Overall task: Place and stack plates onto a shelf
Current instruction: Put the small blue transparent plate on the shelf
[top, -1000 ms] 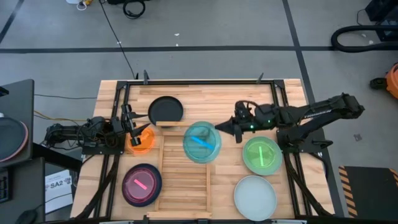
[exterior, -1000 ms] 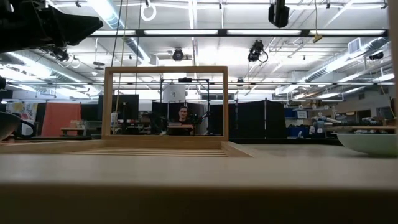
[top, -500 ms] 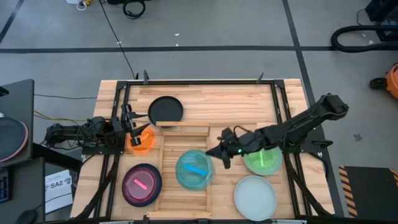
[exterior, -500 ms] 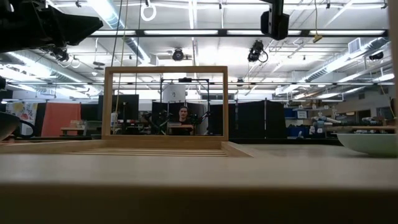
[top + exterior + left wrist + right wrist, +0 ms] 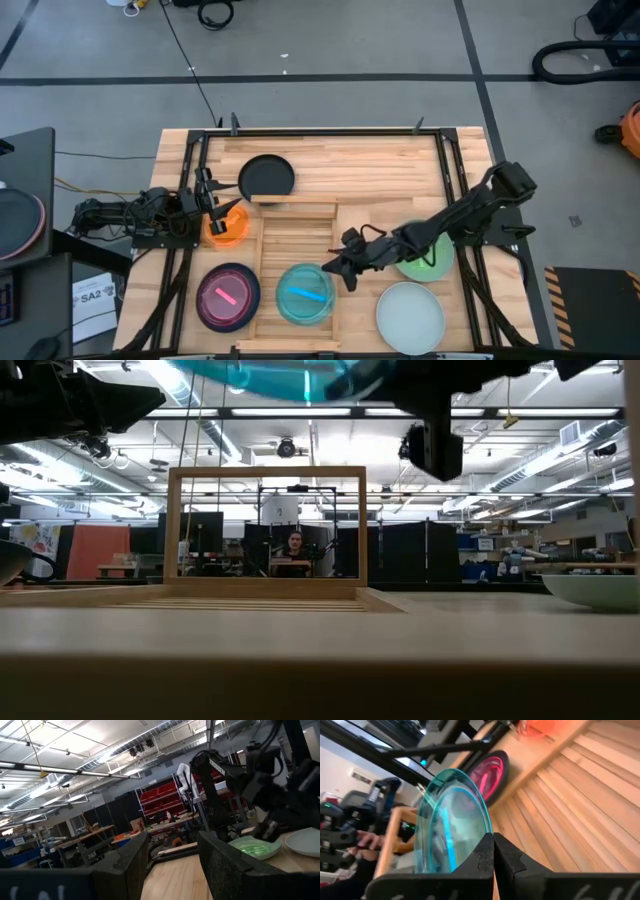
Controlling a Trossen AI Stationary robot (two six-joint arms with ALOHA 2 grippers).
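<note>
Table point(image 5: 380, 165): pale plank top, boards running across, framed by dark rails.
Shelf point(image 5: 295, 235): light-wood rack with a slatted floor and a tall open frame upright at its far end, lying mid-table; nothing rests on its slats yet as far as I can see.
Right gripper point(image 5: 338, 268): reaching across the shelf's near end, fingers pinched tight on the rim of the blue plate point(image 5: 305, 294), which hangs over the slats. The low view shows it well up in the air.
Left gripper point(image 5: 222, 213): parked beside the orange plate point(image 5: 226, 227) at the shelf's left, fingers spread with nothing between them.
Larger plates: matte, opaque and round. Black plate point(image 5: 267, 176) sits at the shelf's far end, the pale plate point(image 5: 409, 316) near the right front corner.
Small plates: glassy, see-through, thin-lipped. A purple plate point(image 5: 227, 295) sits inside a dark one, and a green plate point(image 5: 428, 255) lies partly under the right arm.
Risk: I'd say the edge-only pinch on slick plastic could let the blue plate tip or slip; released from this height it might bounce on the slats or catch a side rail.
</note>
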